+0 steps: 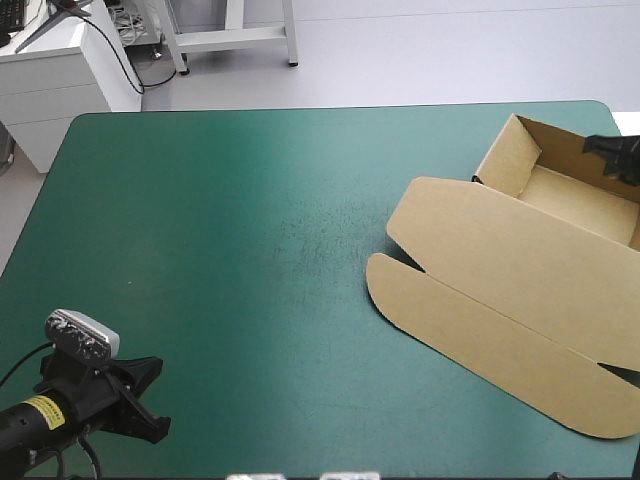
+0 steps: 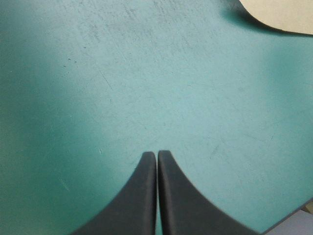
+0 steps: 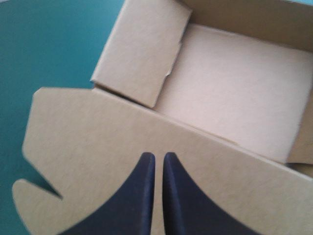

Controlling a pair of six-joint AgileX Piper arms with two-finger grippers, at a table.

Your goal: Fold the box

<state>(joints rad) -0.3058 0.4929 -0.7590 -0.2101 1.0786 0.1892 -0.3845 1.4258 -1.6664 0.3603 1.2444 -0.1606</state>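
The brown box (image 1: 510, 270) lies at the table's right side as an open tray (image 1: 570, 195) with its lid (image 1: 480, 250) flat toward the middle. My right gripper (image 1: 610, 150) hovers over the tray's far right part. In the right wrist view it (image 3: 159, 155) is shut above the lid (image 3: 98, 142), with nothing in it, and the tray's floor (image 3: 230, 93) and a raised side wall (image 3: 142, 49) lie ahead. My left gripper (image 1: 152, 398) stays well above the table's front left corner. It (image 2: 156, 154) is shut over bare cover, a lid corner (image 2: 279, 14) far ahead.
The teal-green cover (image 1: 250, 230) stretches bare across the left and middle of the table. The box's front flap (image 1: 500, 355) with rounded ends reaches toward the front right edge.
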